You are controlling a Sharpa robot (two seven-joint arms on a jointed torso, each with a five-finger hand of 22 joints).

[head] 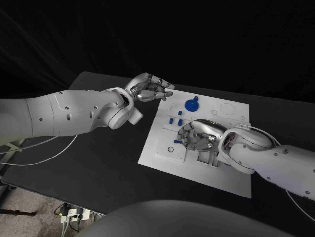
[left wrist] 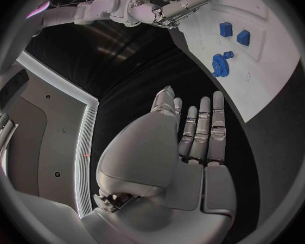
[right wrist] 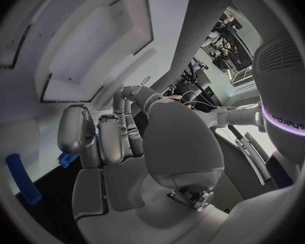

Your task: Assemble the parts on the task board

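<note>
Your right robot hand [head: 197, 137] works a part on the task board [head: 232, 170] (grip unclear, cannot tell); left robot hand [head: 149, 88] hovers, fingers apart, next seat it squarely.

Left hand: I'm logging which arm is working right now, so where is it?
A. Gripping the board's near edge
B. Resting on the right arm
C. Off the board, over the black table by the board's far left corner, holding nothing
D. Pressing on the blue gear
C: in the head view the left hand is over the black table beside the board, and its wrist view shows nothing in it.
</note>
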